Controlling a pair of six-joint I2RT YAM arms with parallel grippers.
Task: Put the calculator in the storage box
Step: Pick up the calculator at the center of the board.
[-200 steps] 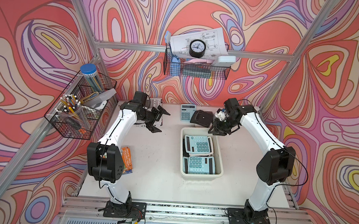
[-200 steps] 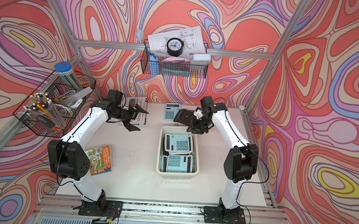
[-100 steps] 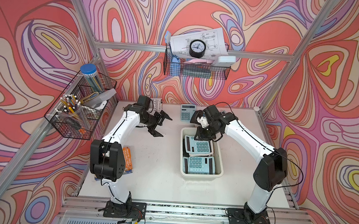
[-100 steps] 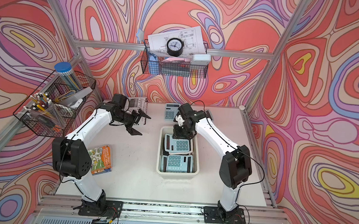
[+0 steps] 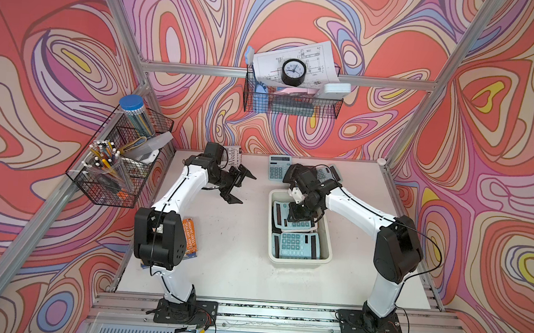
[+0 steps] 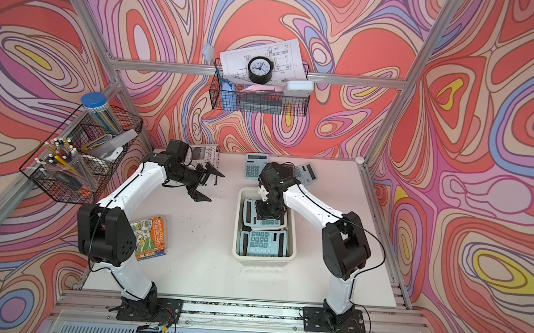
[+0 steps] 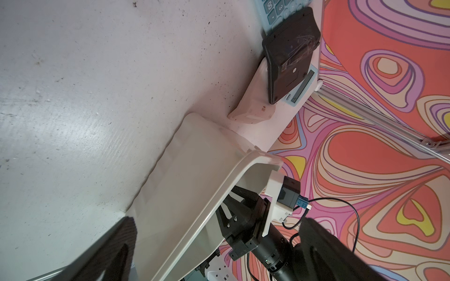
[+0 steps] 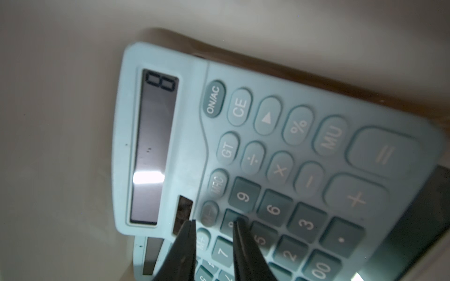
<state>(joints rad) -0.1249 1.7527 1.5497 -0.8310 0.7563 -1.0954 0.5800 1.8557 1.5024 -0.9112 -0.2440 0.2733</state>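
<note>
The cream storage box [image 5: 297,262] [image 6: 262,257] stands right of the table's middle. Light-blue calculators lie flat in it, one [image 5: 300,225] overlapping another and one [image 5: 295,245] nearer the front. My right gripper [image 5: 297,213] [image 6: 264,210] reaches down into the box's far half. In the right wrist view its jaws [image 8: 211,222] stand narrowly apart just over the top calculator [image 8: 280,146], with nothing between them. At the back lie a calculator [image 5: 279,172] and another [image 5: 331,173] behind my right arm. My left gripper [image 5: 246,189] [image 7: 216,219] hovers wide open and empty left of the box.
A magazine [image 5: 234,158] lies at the back left under my left arm. A small book [image 6: 151,238] sits near the left edge. Black wire baskets hang on the left wall [image 5: 121,160] and the back wall [image 5: 291,101].
My right arm has swung from the back right of the table to over the box and lowered into it. My left gripper has shifted slightly toward the middle, still open.
</note>
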